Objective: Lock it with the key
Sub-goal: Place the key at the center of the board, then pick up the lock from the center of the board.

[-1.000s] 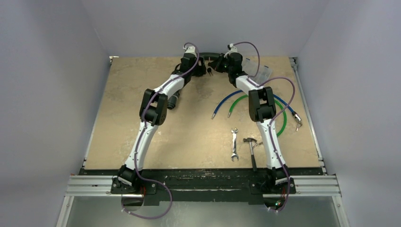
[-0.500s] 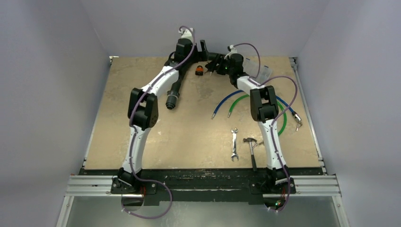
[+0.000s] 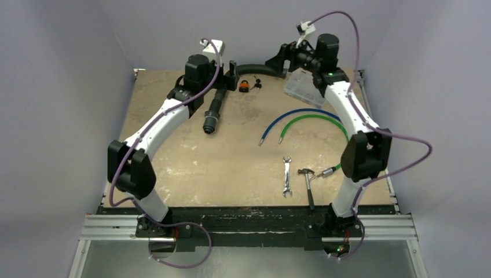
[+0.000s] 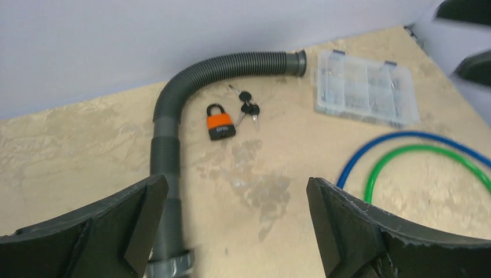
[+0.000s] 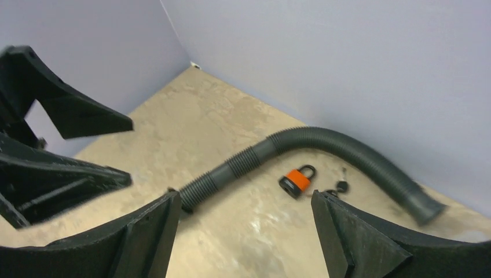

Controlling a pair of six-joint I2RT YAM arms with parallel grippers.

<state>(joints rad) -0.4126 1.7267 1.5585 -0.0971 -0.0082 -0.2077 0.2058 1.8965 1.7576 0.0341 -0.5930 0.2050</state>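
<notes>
An orange padlock (image 3: 245, 86) with its black shackle toward the back wall lies on the tan table near the back edge. A bunch of black-headed keys (image 3: 256, 83) lies just to its right. From the left wrist the padlock (image 4: 220, 123) and keys (image 4: 248, 108) sit well ahead of my left gripper (image 4: 237, 191), which is open and empty. My right gripper (image 5: 244, 200) is also open and empty, raised above the table, with the padlock (image 5: 297, 179) and keys (image 5: 340, 186) beyond its fingers. From above, the left gripper (image 3: 232, 68) hangs left of the padlock and the right gripper (image 3: 282, 58) hangs to its right.
A grey corrugated hose (image 3: 213, 110) curves along the back wall past the padlock. A clear compartment box (image 3: 304, 87) lies at the back right. Blue and green cables (image 3: 298, 117) loop right of centre. A wrench (image 3: 286, 176) and hammer (image 3: 309, 186) lie near the front.
Both grippers have opened and drawn up and away from the padlock, the left arm swinging left and the right arm right. The padlock and keys now lie free on the table.
</notes>
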